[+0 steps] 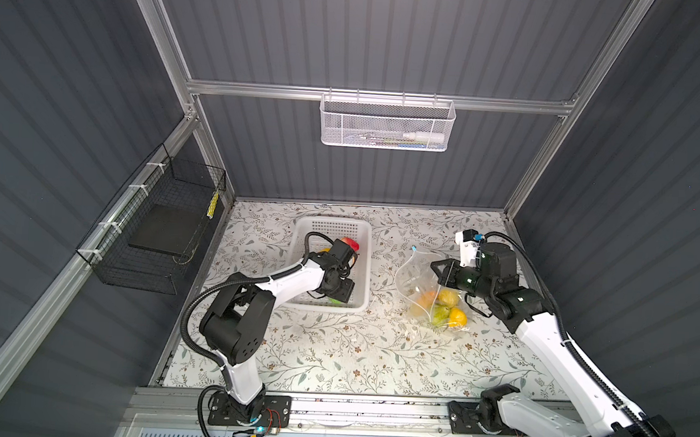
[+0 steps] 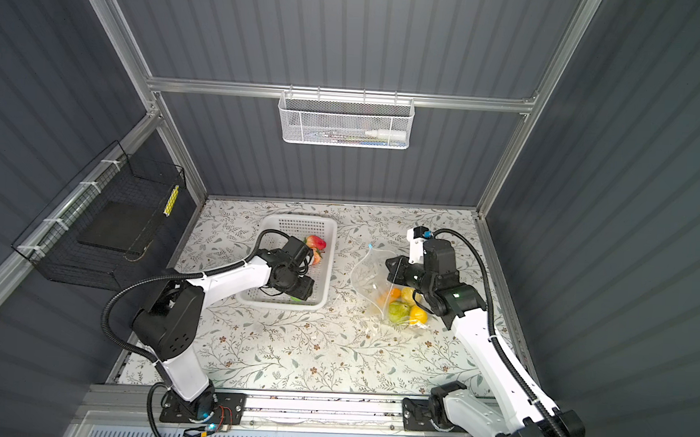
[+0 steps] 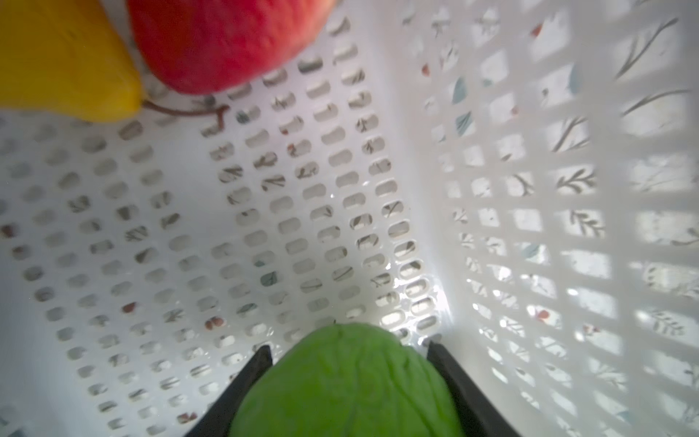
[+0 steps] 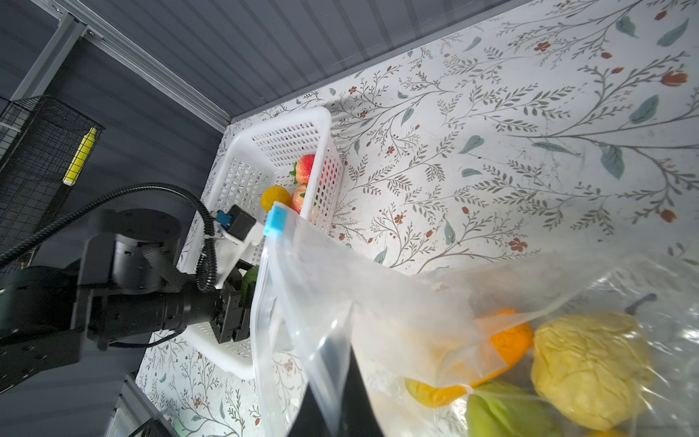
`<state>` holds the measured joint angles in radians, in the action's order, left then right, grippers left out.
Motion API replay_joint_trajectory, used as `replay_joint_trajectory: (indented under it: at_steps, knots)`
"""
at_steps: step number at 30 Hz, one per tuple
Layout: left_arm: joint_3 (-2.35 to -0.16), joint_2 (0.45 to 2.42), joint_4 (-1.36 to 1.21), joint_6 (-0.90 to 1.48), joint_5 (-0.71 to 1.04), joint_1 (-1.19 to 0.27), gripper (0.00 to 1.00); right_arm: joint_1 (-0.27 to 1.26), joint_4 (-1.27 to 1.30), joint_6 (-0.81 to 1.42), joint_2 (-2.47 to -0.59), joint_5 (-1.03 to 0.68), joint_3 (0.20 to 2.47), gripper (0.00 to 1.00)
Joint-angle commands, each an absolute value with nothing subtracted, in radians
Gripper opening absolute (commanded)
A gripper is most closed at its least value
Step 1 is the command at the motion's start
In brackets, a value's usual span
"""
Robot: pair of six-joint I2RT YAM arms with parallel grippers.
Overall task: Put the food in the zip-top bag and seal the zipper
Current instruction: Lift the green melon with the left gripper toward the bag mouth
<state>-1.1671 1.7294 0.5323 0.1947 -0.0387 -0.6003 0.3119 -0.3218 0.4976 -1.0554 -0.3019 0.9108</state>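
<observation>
In both top views my left gripper [image 1: 337, 297] reaches down into the white basket [image 1: 365, 233]. In the left wrist view its black fingers [image 3: 261, 359] press both sides of a round green fruit [image 3: 348, 382]. A red strawberry [image 3: 227, 41] and a yellow pear [image 3: 64, 64] lie further along the basket floor. My right gripper [image 1: 436, 270] is shut on the mouth edge of the zip-top bag [image 1: 413, 279] and holds it raised. The zipper's light-blue slider [image 4: 275, 221] sits at the far end of the mouth. Inside the bag are an orange gourd [image 4: 507, 340], a pale yellow fruit [image 4: 590, 367] and a green pear [image 4: 503, 416].
The basket [image 2: 330, 237] stands left of the bag [image 2: 367, 274] on the floral table cover [image 1: 332, 351]. A black wire basket [image 1: 156, 232] hangs on the left wall and a white mesh basket [image 1: 387, 124] on the back rail. The arm bases sit on the front rail [image 1: 369, 412].
</observation>
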Motion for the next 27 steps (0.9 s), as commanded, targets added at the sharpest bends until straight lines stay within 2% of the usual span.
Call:
replay_joint_trajectory:
  at_steps: [1,6,15,21,27]
  knots:
    - [-1.165,1.653,0.506,0.223,-0.067,-0.597,0.59,0.311,-0.32,0.501,-1.055,-0.291,0.927,0.0]
    - [-1.187,1.575,0.49,0.25,-0.04,-0.597,0.59,0.311,-0.318,0.504,-1.054,-0.296,0.925,0.0]
    - [-1.16,1.417,0.257,0.39,0.21,-0.608,0.58,0.311,-0.298,0.505,-1.045,-0.316,0.914,0.0]
    - [-1.165,1.38,0.103,0.439,0.253,-0.714,0.58,0.311,-0.288,0.508,-1.039,-0.323,0.909,0.0]
    - [-1.223,1.447,0.022,0.45,0.312,-0.819,0.59,0.311,-0.261,0.522,-1.027,-0.362,0.896,0.0]
